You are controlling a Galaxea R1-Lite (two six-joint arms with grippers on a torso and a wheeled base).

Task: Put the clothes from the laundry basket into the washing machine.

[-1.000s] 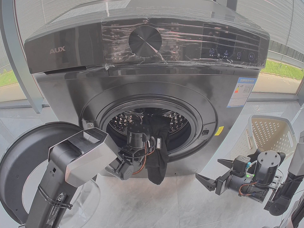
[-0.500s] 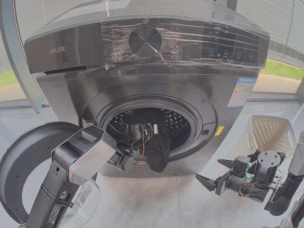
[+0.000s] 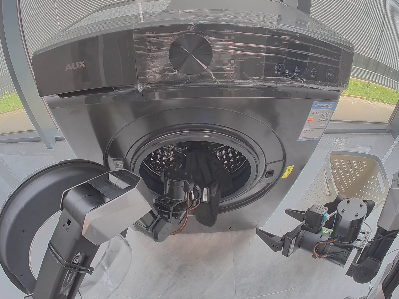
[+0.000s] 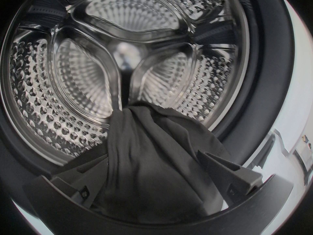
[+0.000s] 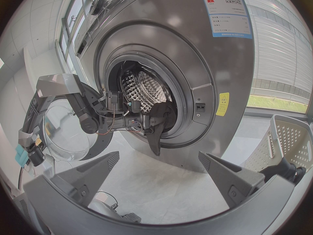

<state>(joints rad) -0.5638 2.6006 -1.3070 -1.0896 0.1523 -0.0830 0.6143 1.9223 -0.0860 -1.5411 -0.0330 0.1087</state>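
Note:
The washing machine (image 3: 191, 117) stands with its round opening uncovered. A black garment (image 3: 206, 175) lies across the lower rim of the drum (image 4: 81, 79), part inside and one end hanging down the front. In the left wrist view the black garment (image 4: 146, 131) spreads between my left gripper's (image 4: 153, 157) fingers, which stand wide apart. That left gripper (image 3: 210, 194) sits at the mouth of the opening. Low at the right, my right gripper (image 3: 276, 227) is open and holds nothing, in front of the white laundry basket (image 3: 357, 175).
The machine's door (image 3: 25, 212) is swung open at the left, beside my left arm. The laundry basket (image 5: 290, 141) stands on the pale tiled floor (image 3: 216, 266) to the right of the machine. A dark shape (image 5: 287, 170) lies at the basket's near side.
My left gripper went into the drum with the garment, then drew back out and lower. More of the garment now lies inside, with a shorter end hanging out. The right arm stayed put.

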